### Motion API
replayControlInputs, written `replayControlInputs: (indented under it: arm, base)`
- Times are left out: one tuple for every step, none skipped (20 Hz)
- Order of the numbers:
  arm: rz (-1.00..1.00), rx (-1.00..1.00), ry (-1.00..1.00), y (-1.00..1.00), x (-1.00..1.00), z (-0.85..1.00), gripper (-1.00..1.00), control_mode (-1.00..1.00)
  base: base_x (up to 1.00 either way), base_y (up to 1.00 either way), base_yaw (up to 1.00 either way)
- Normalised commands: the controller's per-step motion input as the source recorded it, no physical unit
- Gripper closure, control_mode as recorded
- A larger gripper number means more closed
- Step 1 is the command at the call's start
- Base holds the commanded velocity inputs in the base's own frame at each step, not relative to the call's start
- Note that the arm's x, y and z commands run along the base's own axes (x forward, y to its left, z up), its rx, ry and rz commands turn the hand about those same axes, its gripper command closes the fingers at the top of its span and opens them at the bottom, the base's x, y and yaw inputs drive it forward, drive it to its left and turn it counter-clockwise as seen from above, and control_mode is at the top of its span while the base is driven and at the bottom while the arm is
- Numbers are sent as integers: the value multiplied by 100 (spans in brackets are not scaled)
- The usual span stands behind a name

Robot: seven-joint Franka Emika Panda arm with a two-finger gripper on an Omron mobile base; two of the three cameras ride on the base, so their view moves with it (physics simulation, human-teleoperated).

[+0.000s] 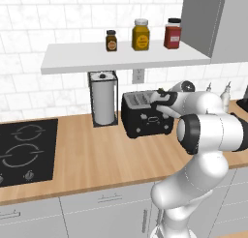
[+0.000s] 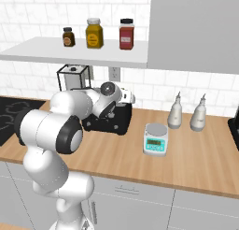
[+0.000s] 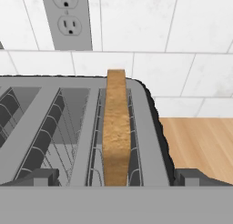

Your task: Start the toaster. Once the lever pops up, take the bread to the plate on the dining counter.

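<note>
A white-tiled kitchen wall backs a long wooden tabletop (image 1: 97,155), with a grey shelf (image 1: 121,58) above it carrying three jars. The arm (image 1: 208,130) reaches over from the front so its hand hangs right above the toaster (image 1: 145,117), which sits back against the wall just beside the paper-towel holder (image 1: 103,99) — close to the outlet (image 3: 68,18), sensibly enough. The bread (image 3: 116,132) stands upright on edge in the slot nearest the toaster's outer side, its top poking above the wire guides, so it looks ready to be lifted straight out. The fingers (image 3: 116,180) are spread wide, one dark tip on either side of the slice, holding nothing.

The left base view gives the toaster's face and pale controls; the right base view hides much of it behind the arm but adds a small kitchen scale (image 2: 155,139) and two bottles (image 2: 186,113) further along. The bread itself I make out from the hand view — too small to tell elsewhere.
</note>
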Motion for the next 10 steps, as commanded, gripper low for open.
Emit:
replayControlInputs:
  arm:
    - [0, 0, 0, 0, 0, 0, -100, -100]
    - [0, 0, 0, 0, 0, 0, -100, -100]
    - [0, 0, 0, 0, 0, 0, -100, -100]
    - [0, 0, 0, 0, 0, 0, -100, -100]
    - [0, 0, 0, 0, 0, 0, -100, -100]
    - [0, 0, 0, 0, 0, 0, -100, -100]
    - [0, 0, 0, 0, 0, 0, -100, -100]
    - [0, 0, 0, 0, 0, 0, -100, -100]
    - [0, 0, 0, 0, 0, 0, -100, -100]
    - [0, 0, 0, 0, 0, 0, -100, -100]
  base:
    - [0, 0, 0]
    - [0, 0, 0]
    - [0, 0, 0]
    - [0, 0, 0]
    - [0, 0, 0]
    - [0, 0, 0]
    - [0, 0, 0]
    - [0, 0, 0]
    - [0, 0, 0]
    - [0, 0, 0]
